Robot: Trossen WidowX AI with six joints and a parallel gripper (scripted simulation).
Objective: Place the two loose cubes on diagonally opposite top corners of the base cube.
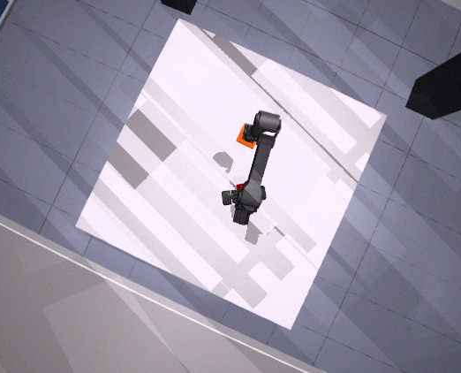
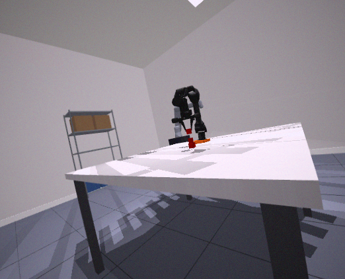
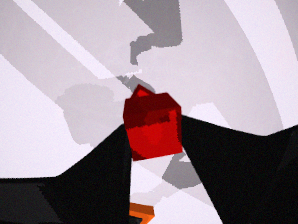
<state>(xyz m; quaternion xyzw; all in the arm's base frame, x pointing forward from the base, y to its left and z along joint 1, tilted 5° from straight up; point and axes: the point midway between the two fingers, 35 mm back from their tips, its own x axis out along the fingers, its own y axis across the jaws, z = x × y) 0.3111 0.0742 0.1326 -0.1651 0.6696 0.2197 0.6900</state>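
My gripper (image 2: 188,129) (image 3: 152,125) points down and is shut on a red cube (image 2: 188,131) (image 3: 155,140), with a finger on each side. The held cube hangs in the air above the red stack, with a visible gap in the exterior view. In that view the stack is the red base cube (image 2: 191,145) on the table with the other loose red cube (image 2: 191,140) on top. In the wrist view only a red corner (image 3: 141,92) shows past the held cube; the rest of the stack is hidden. The top view shows a red patch (image 1: 239,186) beside the arm, which hides the gripper.
The arm's orange base plate (image 1: 245,140) (image 2: 203,141) (image 3: 145,211) is on the white table (image 1: 159,247) (image 2: 251,168), behind the stack in the exterior view. A shelf rack with brown boxes (image 2: 82,123) stands far beyond the table.
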